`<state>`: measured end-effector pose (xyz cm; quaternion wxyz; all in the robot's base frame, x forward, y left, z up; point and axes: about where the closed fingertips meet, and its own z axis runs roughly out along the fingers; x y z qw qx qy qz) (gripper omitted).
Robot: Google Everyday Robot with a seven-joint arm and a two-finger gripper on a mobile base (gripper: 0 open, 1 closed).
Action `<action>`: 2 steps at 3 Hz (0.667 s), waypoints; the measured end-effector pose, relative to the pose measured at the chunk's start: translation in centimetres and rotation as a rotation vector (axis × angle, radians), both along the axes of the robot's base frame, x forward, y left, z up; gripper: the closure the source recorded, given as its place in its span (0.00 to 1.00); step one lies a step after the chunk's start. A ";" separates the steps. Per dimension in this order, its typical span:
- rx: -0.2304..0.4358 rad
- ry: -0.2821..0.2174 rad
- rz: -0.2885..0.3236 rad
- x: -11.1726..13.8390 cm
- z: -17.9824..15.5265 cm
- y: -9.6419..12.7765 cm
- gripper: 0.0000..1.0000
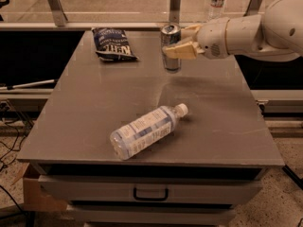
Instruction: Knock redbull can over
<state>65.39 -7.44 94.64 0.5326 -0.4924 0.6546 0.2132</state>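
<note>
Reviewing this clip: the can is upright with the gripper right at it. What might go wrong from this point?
1. The gripper is at the upper half of the upright redbull can; a sweep riding over the top could leave it standing.
2. The can stands near the far edge of the table, so once down it might roll off the back.
3. Tipped left, it may hit the snack bag.

Jaws hide part of the redbull can point(170, 32); the arm point(265, 27) is cropped
</note>
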 end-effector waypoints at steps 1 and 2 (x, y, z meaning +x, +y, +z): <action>-0.146 0.028 0.022 0.0 -0.6 -1.9 1.00; -0.368 0.087 0.033 -0.6 -2.0 -4.2 1.00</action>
